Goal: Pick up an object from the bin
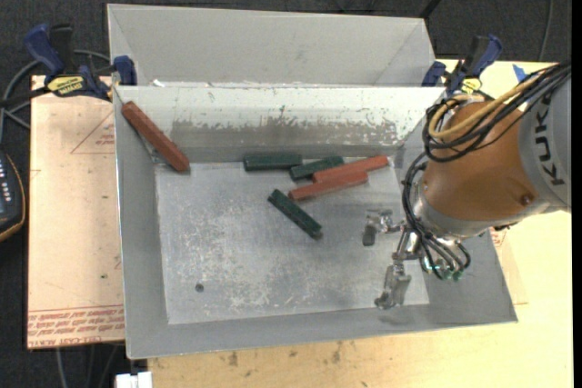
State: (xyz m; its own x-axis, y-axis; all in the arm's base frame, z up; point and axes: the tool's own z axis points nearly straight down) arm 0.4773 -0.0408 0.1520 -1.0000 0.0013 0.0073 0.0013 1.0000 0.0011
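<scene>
**Gripper state.** My gripper (382,259) sits low in the bin (273,323), close to the right edge of the floor and toward the near-right corner. Its two fingers (394,286) are spread apart. One is toward the near edge and the other toward the middle of the floor, and bare grey floor shows between them.

**Wrist.** Above the gripper my arm carries an orange cover (473,182) with black cables (482,109) looped over it. The cover overhangs the bin's right wall.

**Items in the bin.** All lie in the far half of the floor, well apart from the fingers.

- Slanted dark green bar (294,213) — lies flat near the middle of the floor, left of the gripper. It is among the closest items to it.
- Two red-brown bars (338,178) — lie close alongside each other just beyond the slanted bar. They run roughly along the far wall, with their right end pointing toward the right wall.
- Long dark green bar (271,164) — lies flat at the foot of the far wall.
- Short dark green piece (316,166) — sits between the long green bar and the red-brown pair. I cannot tell whether it touches either.
- Leaning red-brown bar (155,136) — sits tilted in the far-left corner, propped against the left wall.
</scene>
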